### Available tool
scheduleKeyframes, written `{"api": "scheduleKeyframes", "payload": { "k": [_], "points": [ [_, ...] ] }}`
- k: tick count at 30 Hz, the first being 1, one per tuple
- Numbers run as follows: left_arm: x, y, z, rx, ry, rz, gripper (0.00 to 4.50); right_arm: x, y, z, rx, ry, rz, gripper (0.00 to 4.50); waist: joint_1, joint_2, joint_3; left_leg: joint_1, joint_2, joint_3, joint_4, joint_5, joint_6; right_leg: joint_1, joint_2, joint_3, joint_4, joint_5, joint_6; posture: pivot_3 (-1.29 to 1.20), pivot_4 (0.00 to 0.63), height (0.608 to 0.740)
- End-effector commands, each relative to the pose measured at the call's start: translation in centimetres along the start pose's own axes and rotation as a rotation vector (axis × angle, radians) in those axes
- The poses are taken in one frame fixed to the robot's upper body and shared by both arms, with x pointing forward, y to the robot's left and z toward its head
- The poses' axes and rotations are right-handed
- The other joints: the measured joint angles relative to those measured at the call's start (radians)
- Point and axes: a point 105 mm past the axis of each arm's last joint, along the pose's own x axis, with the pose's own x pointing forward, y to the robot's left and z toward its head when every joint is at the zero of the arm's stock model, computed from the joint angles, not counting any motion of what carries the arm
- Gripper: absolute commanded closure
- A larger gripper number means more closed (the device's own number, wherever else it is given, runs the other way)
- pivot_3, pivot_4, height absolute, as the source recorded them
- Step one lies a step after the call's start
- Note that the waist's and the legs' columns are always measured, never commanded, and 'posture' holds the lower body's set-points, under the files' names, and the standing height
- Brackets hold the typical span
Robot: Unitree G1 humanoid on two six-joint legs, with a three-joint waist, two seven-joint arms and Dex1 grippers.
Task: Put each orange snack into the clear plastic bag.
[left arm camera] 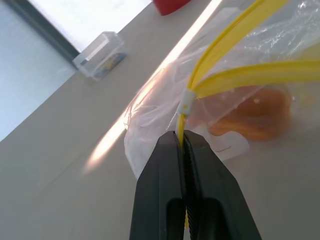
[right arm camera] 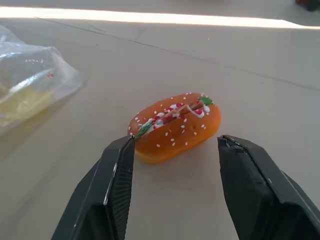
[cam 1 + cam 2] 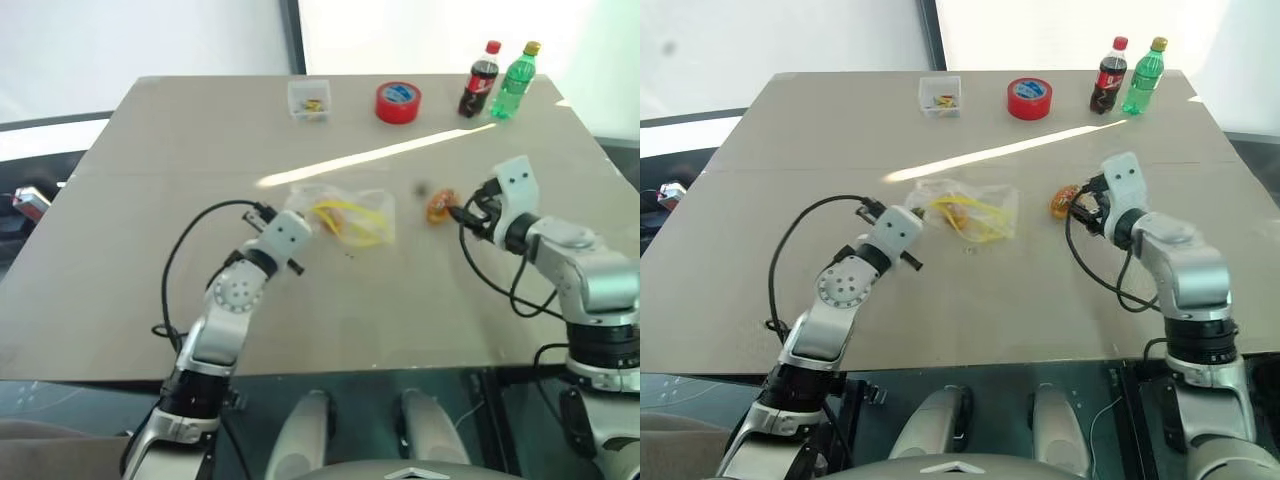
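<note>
Your left gripper (image 1: pixel 183 142) is pinching the clear plastic bag (image 3: pixel 345 215) by its yellow seal strip, one orange snack (image 1: pixel 250 115) sitting inside; your right gripper (image 2: pixel 175 150), jaws apart, is still short of the other orange snack (image 2: pixel 175 127) on the table (image 3: pixel 200 140), gripping nothing

A broad grey worktop (image 3: pixel 150 300) with a bright streak of light running across its middle. Along the far edge sit a small clear box (image 3: pixel 309 100), a red tape roll (image 3: pixel 398 102), a dark cola bottle (image 3: pixel 480 80) and a green bottle (image 3: pixel 514 83), the two bottles upright and just beside each other. Mid-worktop lies the clear plastic bag (image 3: pixel 345 215), crumpled, yellow seal strip showing. To its right, apart from it, one orange snack (image 2: pixel 175 127) rests directly on the surface.
</note>
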Motion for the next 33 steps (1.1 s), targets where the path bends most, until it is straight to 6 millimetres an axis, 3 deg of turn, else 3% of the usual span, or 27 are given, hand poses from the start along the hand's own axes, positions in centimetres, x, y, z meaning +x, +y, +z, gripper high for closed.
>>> {"api": "scheduleKeyframes", "payload": {
  "k": [1,2,6,11,16,22,28,33],
  "points": [
    [-0.7,2.0,1.8,0.014,-0.046,0.112,4.5,0.0,-0.6,0.8,0.016,-0.03,-0.113,1.83,0.002,0.0,0.0,0.0,0.0,0.0,0.0,0.0,0.0,0.0,0.0,0.0,0.0,0.0,0.0,0.0,0.15,0.74],
    [-0.8,2.1,1.8,0.009,-0.044,0.127,4.5,0.1,-0.3,0.6,0.028,-0.026,-0.116,1.83,0.003,0.0,0.0,0.0,0.0,0.0,0.0,0.0,0.0,0.0,0.0,0.0,0.0,0.0,0.0,0.0,0.15,0.74],
    [-1.3,1.8,1.8,-0.015,-0.03,0.127,4.5,0.4,0.7,0.4,0.057,-0.024,-0.123,0.05,0.003,0.0,0.0,0.0,0.0,0.0,0.0,0.0,0.0,0.0,0.0,0.0,0.0,0.0,0.0,0.0,0.15,0.74],
    [-1.5,1.0,1.8,-0.026,-0.025,0.108,4.5,0.9,1.4,0.5,0.13,-0.032,-0.162,0.05,0.002,0.0,0.0,0.0,0.0,0.0,0.0,0.0,0.0,0.0,0.0,0.0,0.0,0.0,0.0,0.0,0.15,0.74],
    [-1.3,0.8,1.9,-0.033,-0.031,0.095,4.5,3.0,1.3,0.4,0.212,-0.037,-0.235,0.05,-0.001,0.0,0.0,0.0,0.0,0.0,0.0,0.0,0.0,0.0,0.0,0.0,0.0,0.0,0.0,0.0,0.15,0.74],
    [-1.1,0.4,2.2,-0.037,-0.043,0.075,4.5,5.3,1.8,0.1,0.196,-0.026,-0.235,0.05,-0.001,0.0,0.0,0.0,0.0,0.003,0.0,0.0,0.0,0.0,0.0,0.0,0.0,0.0,0.0,0.0,0.15,0.74],
    [-1.2,0.3,2.3,-0.042,-0.043,0.079,4.5,5.7,1.7,-0.3,0.16,-0.026,-0.239,0.05,-0.002,0.0,0.0,0.0,0.0,0.004,0.0,0.0,0.0,0.0,0.0,0.0,0.0,0.0,0.0,0.0,0.15,0.74],
    [-1.0,0.0,2.5,-0.048,-0.051,0.066,4.5,5.6,1.4,-0.1,0.136,-0.045,-0.246,2.33,-0.002,0.0,0.0,0.0,0.0,0.004,0.0,0.0,0.0,0.0,0.0,0.0,0.0,0.0,0.0,0.0,0.15,0.74]
  ]
}}
